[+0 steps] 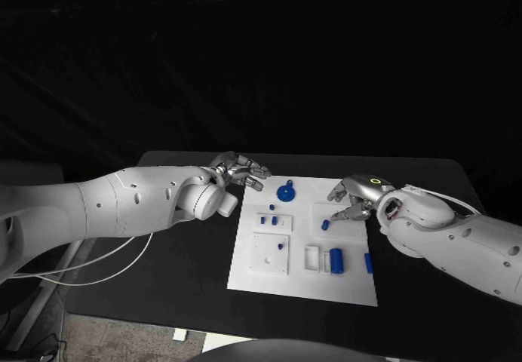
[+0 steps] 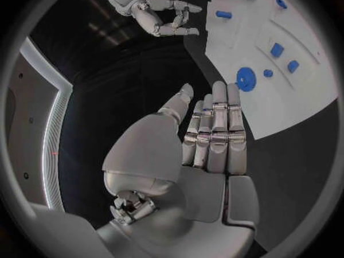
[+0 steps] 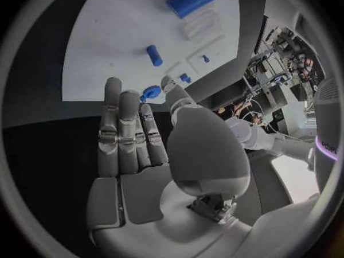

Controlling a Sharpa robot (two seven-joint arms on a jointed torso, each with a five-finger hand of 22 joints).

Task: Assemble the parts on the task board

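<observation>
black tabletop [image 1: 163, 279] under a dark background fills the head view, with the white task board [image 1: 310, 283] lying in the middle of the frame, slightly right of centre.

on the board a round blue disc part [image 1: 285, 193] sits near its upper left corner, a small blue peg [image 1: 325, 224] lies right of centre, and a larger blue cylinder [image 1: 336, 260] rests lower down beside a narrow blue piece [image 1: 369, 262] at the right edge.

left hand [image 1: 241, 170] hovers at the board's upper left corner, above the bare table just off the board; in its wrist view the fingers [image 2: 215, 126] lie straight and pressed together, the thumb apart, holding nothing.

right hand [image 1: 356, 197] hangs over the board's upper right area, near the small peg; its fingers [image 3: 122, 126] are likewise extended side by side, thumb out to the side, with nothing in them.
</observation>
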